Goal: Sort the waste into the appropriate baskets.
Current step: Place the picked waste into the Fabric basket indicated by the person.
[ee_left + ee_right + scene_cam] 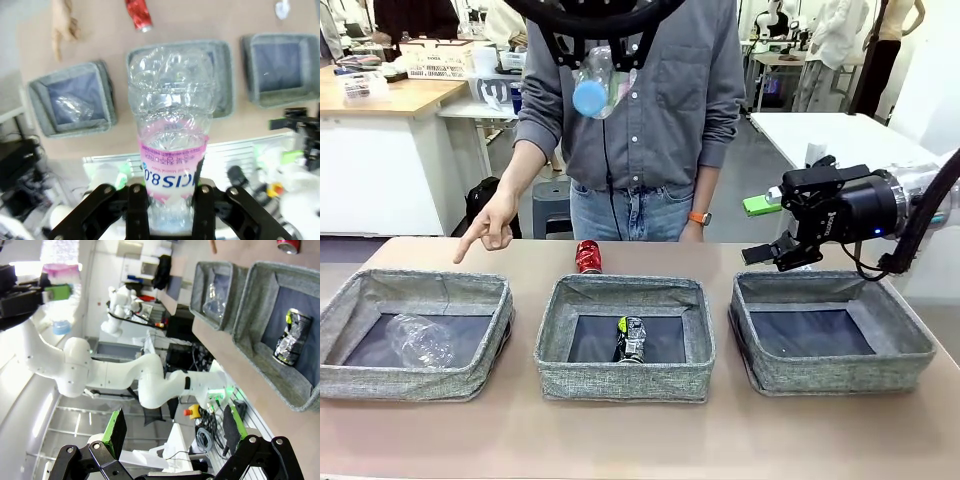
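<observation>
High above the middle basket (625,384), my left gripper (601,48) is shut on a clear pink-labelled bottle (597,84) whose blue cap points toward the front camera. In the left wrist view the bottle (172,110) is between the fingers (137,210) and covers much of the middle basket (223,80). Inside that basket lies a dark can (632,340). A clear bottle (420,342) lies in the left basket (400,383). Behind the middle basket stands a red can (588,257). A white paper wad (282,9) lies beyond the right basket (840,376). My right gripper (761,230) is open above that basket's far edge.
A person stands at the far side of the table. One hand (490,225) points down near the far edge of the left basket. The right wrist view looks sideways along the table past its open fingers (116,432) to the dark can (290,337).
</observation>
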Robot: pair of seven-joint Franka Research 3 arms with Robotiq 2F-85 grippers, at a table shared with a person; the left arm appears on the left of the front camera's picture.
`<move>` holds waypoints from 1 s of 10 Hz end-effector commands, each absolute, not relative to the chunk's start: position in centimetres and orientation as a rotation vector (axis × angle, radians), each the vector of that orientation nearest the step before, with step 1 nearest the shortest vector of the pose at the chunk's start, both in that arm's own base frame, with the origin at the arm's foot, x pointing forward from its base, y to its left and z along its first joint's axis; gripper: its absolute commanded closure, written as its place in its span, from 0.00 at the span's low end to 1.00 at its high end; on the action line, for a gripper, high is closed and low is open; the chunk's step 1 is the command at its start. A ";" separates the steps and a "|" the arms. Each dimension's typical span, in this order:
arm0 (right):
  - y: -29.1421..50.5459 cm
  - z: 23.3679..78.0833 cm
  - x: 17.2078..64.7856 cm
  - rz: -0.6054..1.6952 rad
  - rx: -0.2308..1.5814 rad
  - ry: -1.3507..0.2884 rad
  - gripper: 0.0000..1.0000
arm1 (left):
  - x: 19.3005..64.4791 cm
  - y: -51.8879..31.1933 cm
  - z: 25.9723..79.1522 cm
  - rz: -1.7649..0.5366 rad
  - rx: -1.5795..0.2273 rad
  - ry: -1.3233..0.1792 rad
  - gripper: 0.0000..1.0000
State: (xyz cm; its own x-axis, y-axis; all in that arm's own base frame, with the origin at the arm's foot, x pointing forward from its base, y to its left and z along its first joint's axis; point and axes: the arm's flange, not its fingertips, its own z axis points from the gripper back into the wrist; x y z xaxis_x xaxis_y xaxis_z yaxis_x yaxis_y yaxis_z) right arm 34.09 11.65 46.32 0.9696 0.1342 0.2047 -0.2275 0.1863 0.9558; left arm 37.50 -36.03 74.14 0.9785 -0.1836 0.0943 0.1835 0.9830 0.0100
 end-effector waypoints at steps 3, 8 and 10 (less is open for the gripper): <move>11.5 46.4 34.0 0.269 1.355 -0.080 0.00 | 32.8 -24.9 63.7 -0.131 0.009 -0.068 0.79; 11.5 46.4 34.0 0.269 1.355 -0.080 0.00 | 33.9 -15.3 52.7 0.135 -0.076 -0.116 0.79; 11.5 46.4 34.0 0.269 1.355 -0.080 0.00 | 33.9 -16.1 53.0 0.063 -0.056 -0.078 0.79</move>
